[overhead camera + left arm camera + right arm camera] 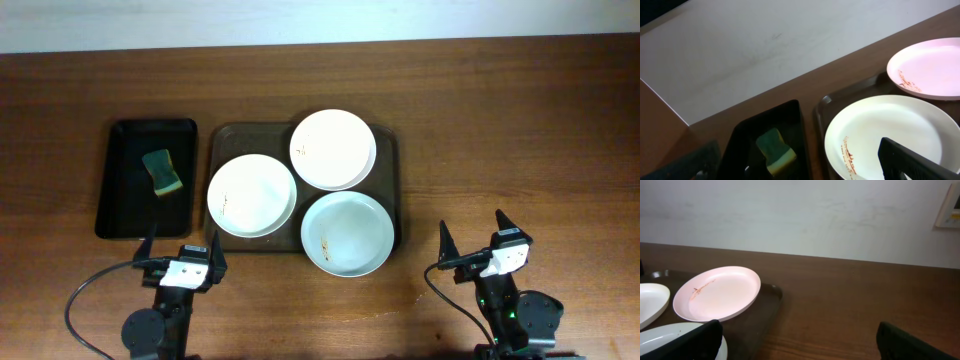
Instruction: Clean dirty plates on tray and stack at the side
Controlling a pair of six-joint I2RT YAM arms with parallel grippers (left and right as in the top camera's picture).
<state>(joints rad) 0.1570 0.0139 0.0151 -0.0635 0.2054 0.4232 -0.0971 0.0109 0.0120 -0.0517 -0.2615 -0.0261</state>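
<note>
Overhead, we see three plates [252,195] crowded on the brown tray [226,136]; the back plate [333,148] seems to overlap its neighbours, and the front plate [347,232] overhangs the tray's near rim. The left gripper [183,245] and right gripper [472,232] sit off the tray's near side, jaws apart, empty. The sponge [162,172] lies left of the tray. We judge scrubbing one plate could drag or tip another.

Left gripper [183,243] and right gripper [471,228] are both raised — fingers spread wide, empty.
</note>
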